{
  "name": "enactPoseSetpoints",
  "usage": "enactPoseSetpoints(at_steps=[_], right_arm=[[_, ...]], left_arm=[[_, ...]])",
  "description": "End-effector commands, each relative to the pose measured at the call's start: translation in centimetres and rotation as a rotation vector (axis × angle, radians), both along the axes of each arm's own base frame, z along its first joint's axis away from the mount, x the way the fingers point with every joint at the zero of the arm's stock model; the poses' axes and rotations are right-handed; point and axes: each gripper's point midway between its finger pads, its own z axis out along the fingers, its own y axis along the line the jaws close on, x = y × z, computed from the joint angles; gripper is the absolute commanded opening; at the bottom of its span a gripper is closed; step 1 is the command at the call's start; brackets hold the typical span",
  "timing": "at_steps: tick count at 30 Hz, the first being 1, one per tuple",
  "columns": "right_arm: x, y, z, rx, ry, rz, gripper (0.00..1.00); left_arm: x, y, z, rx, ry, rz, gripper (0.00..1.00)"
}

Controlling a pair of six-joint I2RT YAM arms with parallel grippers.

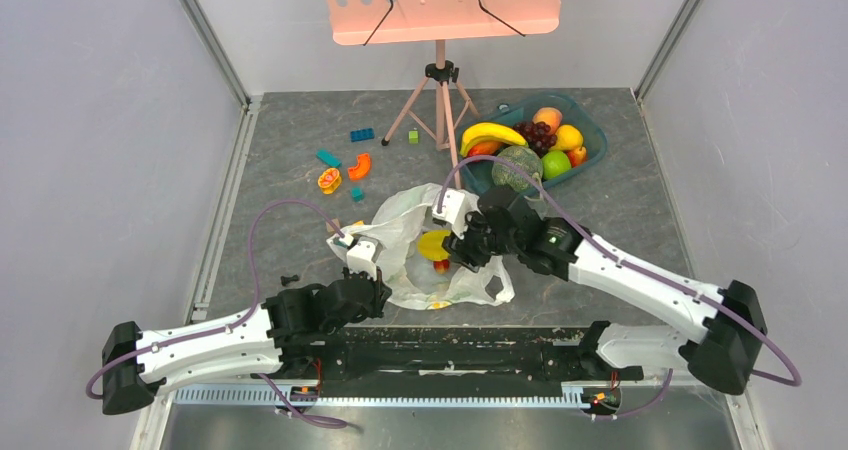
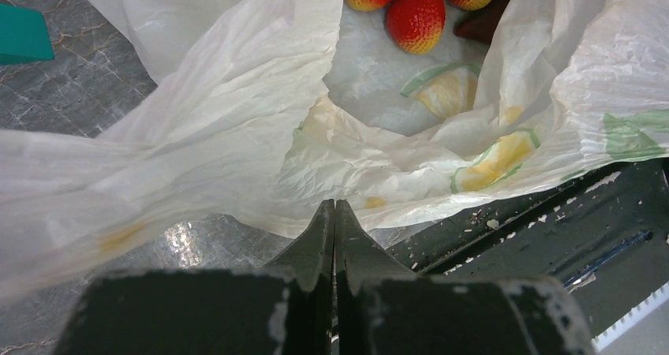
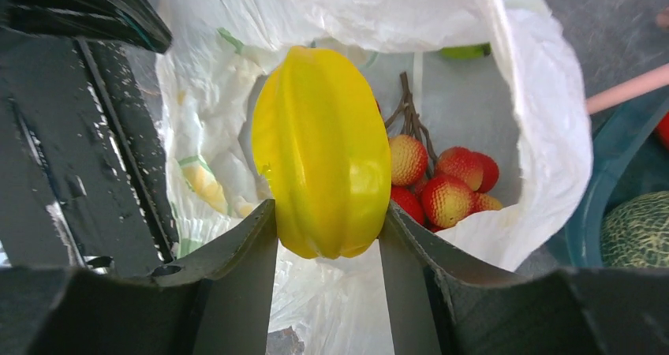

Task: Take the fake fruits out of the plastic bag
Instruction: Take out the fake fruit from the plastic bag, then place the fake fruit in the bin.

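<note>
The plastic bag (image 1: 400,225) lies crumpled in front of the arm bases with its mouth open. My right gripper (image 1: 452,254) is over the bag mouth, shut on a glossy yellow ridged fruit (image 1: 434,243). In the right wrist view the gripper (image 3: 327,213) pinches the yellow fruit (image 3: 323,142) between both fingers, above the bag (image 3: 536,95). A cluster of small red-pink balls (image 3: 446,185) on a brown stem lies inside the bag. My left gripper (image 1: 352,242) is shut over the bag's left edge (image 2: 237,118), holding nothing; the red balls (image 2: 414,16) show beyond.
A blue bin (image 1: 590,135) at the back right holds a banana (image 1: 490,133), a netted melon (image 1: 517,165), grapes and other fruit. A pink tripod stand (image 1: 440,100) is behind the bag. Small toy pieces (image 1: 345,165) lie at the back left. The black base rail (image 1: 450,345) runs along the near edge.
</note>
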Motion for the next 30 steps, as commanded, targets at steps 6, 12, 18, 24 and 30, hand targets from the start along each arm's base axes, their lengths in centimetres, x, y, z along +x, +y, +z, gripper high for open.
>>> enactPoseSetpoints(at_steps=[6, 12, 18, 24, 30], right_arm=[[0.9, 0.7, 6.8, 0.168, -0.117, -0.040, 0.43], [3.2, -1.3, 9.1, 0.181, -0.182, -0.159, 0.43], [6.7, -5.2, 11.4, 0.209, -0.235, -0.336, 0.42], [11.0, -10.5, 11.4, 0.158, -0.269, -0.596, 0.42], [15.1, -15.0, 10.4, 0.135, -0.243, -0.800, 0.42]], left_arm=[[0.5, -0.7, 1.0, -0.072, 0.002, 0.053, 0.02], [0.4, -0.6, 1.1, -0.072, 0.003, 0.054, 0.02], [0.4, -0.5, 1.0, -0.065, 0.004, 0.055, 0.02], [0.4, -0.4, 0.9, -0.065, 0.002, 0.055, 0.02], [0.4, -0.3, 0.8, -0.056, 0.001, 0.054, 0.02]])
